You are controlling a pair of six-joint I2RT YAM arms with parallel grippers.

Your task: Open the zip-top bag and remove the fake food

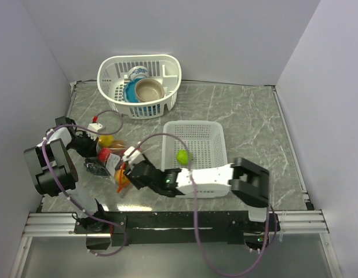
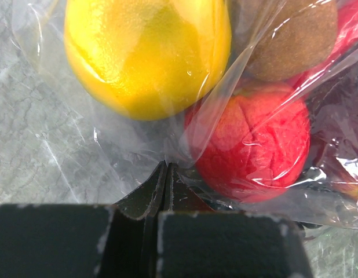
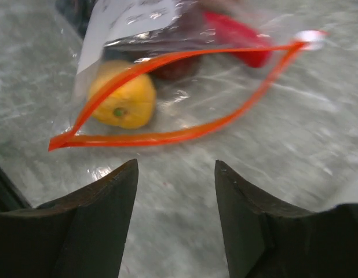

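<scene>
The zip-top bag [image 3: 185,87] lies on the marble table with its orange-red mouth gaping toward my right gripper [image 3: 176,168]. That gripper is open and empty, hovering just short of the strip. Inside the bag I see a yellow fruit [image 3: 124,101] and a red chili [image 3: 237,40]. My left gripper [image 2: 165,167] is shut on the bag's clear film at the far end, right beside a red apple [image 2: 254,145], the yellow fruit [image 2: 144,52] and a brown fruit [image 2: 295,40]. From above, the bag [image 1: 109,157] sits between both grippers. A green lime [image 1: 182,156] lies in the near basket.
A white mesh basket [image 1: 211,136] holding the lime stands right of the bag, under the right arm. A second white basket [image 1: 167,69] at the back holds a blue bowl [image 1: 131,92] and a beige bowl [image 1: 150,90]. Walls close in on both sides.
</scene>
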